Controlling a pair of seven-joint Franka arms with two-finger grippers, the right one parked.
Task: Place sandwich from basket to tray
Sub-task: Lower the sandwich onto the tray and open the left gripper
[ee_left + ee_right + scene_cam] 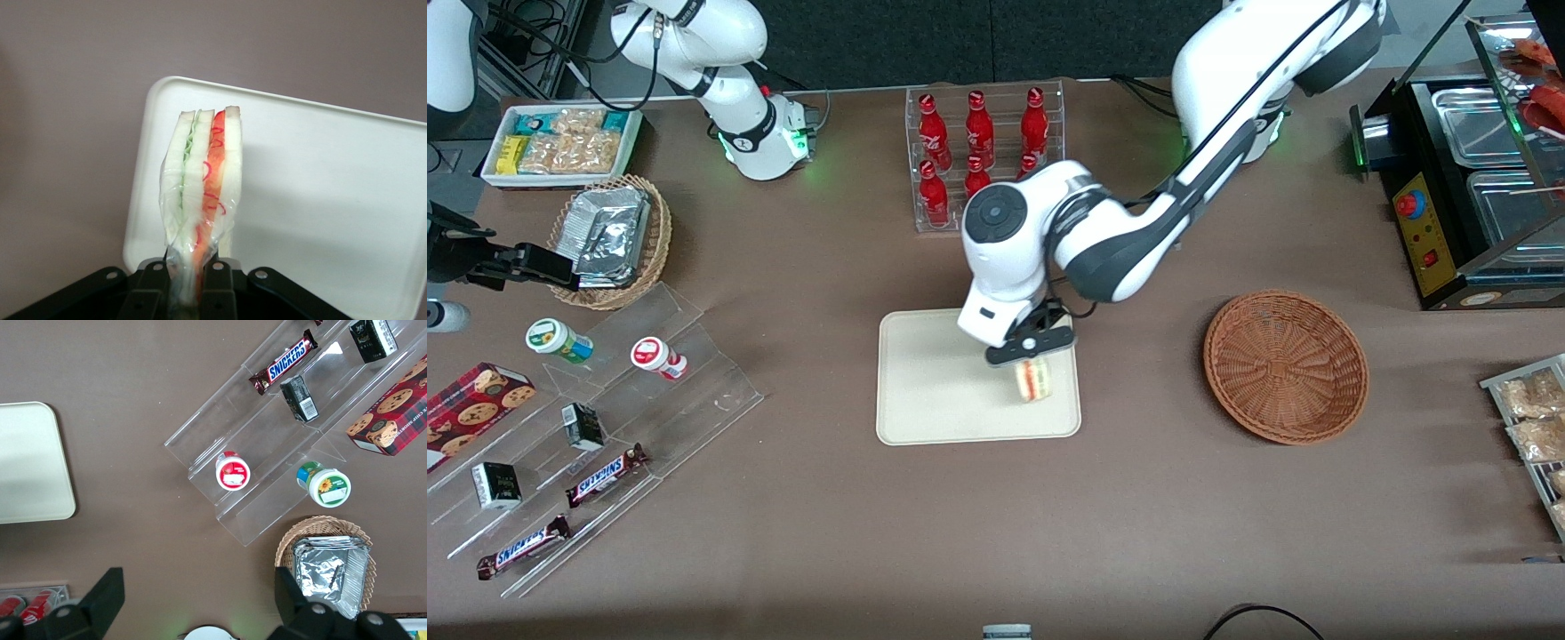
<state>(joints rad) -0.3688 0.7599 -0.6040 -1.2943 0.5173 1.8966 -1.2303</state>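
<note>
The wrapped sandwich (1034,380) (202,187) hangs in my left gripper (1032,356) (190,293), which is shut on its clear wrap. It shows pale bread with green and red filling layers on its edge. It hangs just above the cream tray (934,391) (320,200), over the part of the tray nearest the basket. The reddish-brown wicker basket (1286,365) sits empty on the table toward the working arm's end, apart from the tray.
A clear rack of red bottles (983,151) stands farther from the front camera than the tray. Toward the parked arm's end are a clear stepped display (605,418) with snack bars and cups, and a tan basket of foil packets (611,238). A black food warmer (1467,178) stands at the working arm's end.
</note>
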